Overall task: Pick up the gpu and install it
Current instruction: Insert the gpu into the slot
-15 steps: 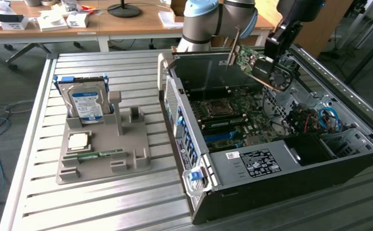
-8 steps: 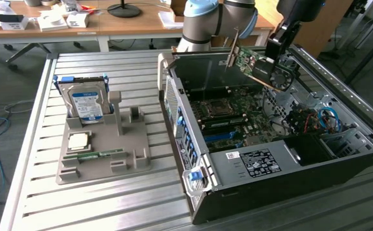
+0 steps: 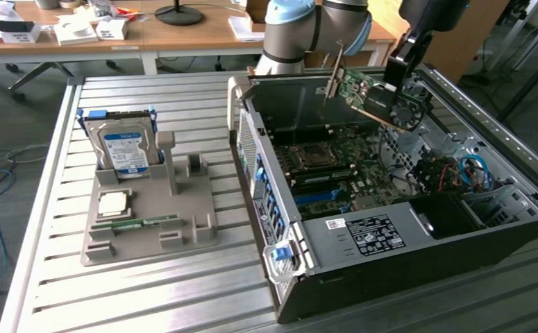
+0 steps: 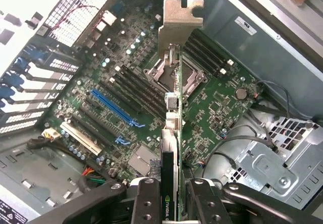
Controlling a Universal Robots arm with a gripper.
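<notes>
The gpu [image 3: 366,94], a green circuit board with a black fan and a silver end bracket, hangs tilted above the open computer case [image 3: 417,239]. My gripper [image 3: 400,87] is shut on it near the fan end. In the wrist view the gpu [image 4: 173,118] shows edge-on between the black fingers [image 4: 147,204], its silver bracket [image 4: 177,22] pointing away. My gripper [image 4: 171,204] holds it over the motherboard [image 4: 212,103], above the processor socket and near the blue expansion slot [image 4: 115,107]. The card touches no slot.
A grey holder tray [image 3: 148,222] at the exterior view's left carries a blue-labelled hard drive [image 3: 123,147], a processor chip [image 3: 114,202] and a green memory stick [image 3: 135,224]. Cables and a drive cage [image 3: 477,180] fill the case's far side. A wooden desk stands behind.
</notes>
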